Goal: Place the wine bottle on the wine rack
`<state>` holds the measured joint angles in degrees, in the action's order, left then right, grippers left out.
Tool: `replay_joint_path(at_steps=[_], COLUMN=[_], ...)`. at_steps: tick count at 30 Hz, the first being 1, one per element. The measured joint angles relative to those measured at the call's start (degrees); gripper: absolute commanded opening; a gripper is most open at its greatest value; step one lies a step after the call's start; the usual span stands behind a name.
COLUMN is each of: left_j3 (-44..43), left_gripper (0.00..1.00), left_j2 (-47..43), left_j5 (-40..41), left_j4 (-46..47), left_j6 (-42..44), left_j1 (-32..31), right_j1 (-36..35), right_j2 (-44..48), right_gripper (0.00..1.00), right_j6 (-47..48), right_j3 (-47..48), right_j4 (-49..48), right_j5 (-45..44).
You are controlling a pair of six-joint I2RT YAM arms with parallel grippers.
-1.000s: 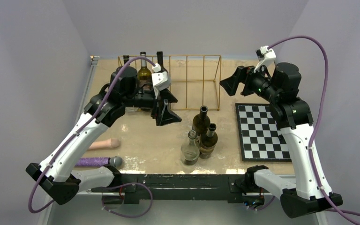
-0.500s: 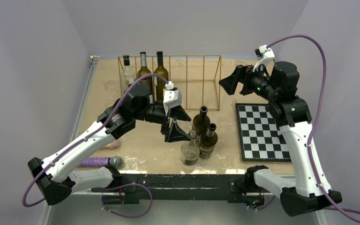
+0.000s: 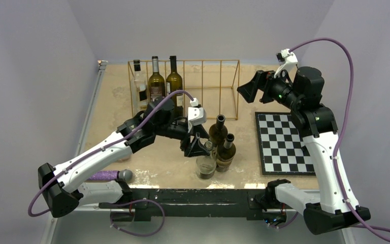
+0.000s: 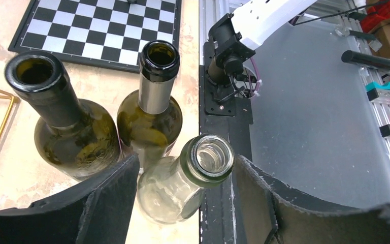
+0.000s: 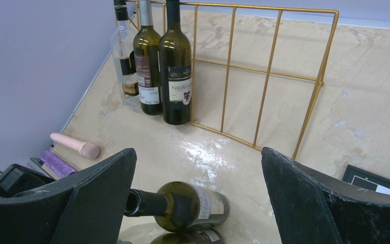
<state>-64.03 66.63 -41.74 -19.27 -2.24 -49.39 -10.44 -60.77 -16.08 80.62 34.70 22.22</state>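
Observation:
The gold wire wine rack (image 3: 210, 87) stands at the back with three bottles (image 3: 156, 81) upright in its left slots; it also shows in the right wrist view (image 5: 274, 76). Three more bottles stand near the front middle: a clear one (image 3: 205, 162) and two dark green ones (image 3: 217, 131) (image 3: 226, 151). My left gripper (image 3: 197, 146) is open, its jaws on either side of the clear bottle's neck (image 4: 208, 157) without closing on it. My right gripper (image 3: 249, 87) is open and empty, held high to the right of the rack.
A chessboard (image 3: 284, 143) lies at the right. A purple-handled microphone (image 3: 109, 175) lies at the front left, and a pink stick (image 5: 73, 145) lies beside it. The table's black front rail (image 4: 223, 117) is just in front of the clear bottle.
My left gripper has moved forward, right and down to the clear bottle's neck. The right arm has barely moved.

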Motion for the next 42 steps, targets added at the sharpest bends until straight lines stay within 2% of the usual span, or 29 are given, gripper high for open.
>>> replay_joint_path(at_steps=[3, 15, 17, 19, 25, 26, 34, 42], left_j3=[1.3, 8.0, 8.9, 9.8, 10.5, 10.5, 10.4, 6.2], left_gripper=[0.66, 0.64, 0.61, 0.49, 0.03, 0.0, 0.0, 0.0], left_j2=[0.1, -0.1, -0.2, -0.5, -1.4, -1.4, -2.5, -2.2], left_j5=[1.6, 11.0, 12.9, 14.7, 19.2, 19.5, 23.3, 33.6], left_j4=[0.6, 8.5, 9.9, 11.3, 12.8, 12.8, 10.8, 3.3], left_j6=[0.3, 0.5, 0.4, 0.4, 1.0, 1.0, 1.5, 3.9], left_j1=[-1.1, -6.5, -7.4, -8.1, -9.1, -9.2, -9.6, -9.0], right_j1=[0.0, 0.0, 0.0, 0.0, 0.0, 0.0, 0.0, 0.0], right_j2=[0.0, -0.8, -0.8, -0.8, -1.0, -1.1, -2.1, -2.2], right_gripper=[0.99, 0.99, 0.99, 0.99, 0.99, 0.99, 0.99, 0.99], right_j6=[-0.4, -1.0, -0.9, -0.8, -0.5, -0.5, -0.3, -0.3], right_j3=[0.0, 0.6, 1.1, 1.7, 2.5, 2.6, 3.0, 3.1], right_j4=[0.1, 2.2, 2.8, 3.5, 4.9, 5.0, 5.2, 5.1], right_j5=[0.0, 0.0, 0.0, 0.0, 0.0, 0.0, 0.0, 0.0])
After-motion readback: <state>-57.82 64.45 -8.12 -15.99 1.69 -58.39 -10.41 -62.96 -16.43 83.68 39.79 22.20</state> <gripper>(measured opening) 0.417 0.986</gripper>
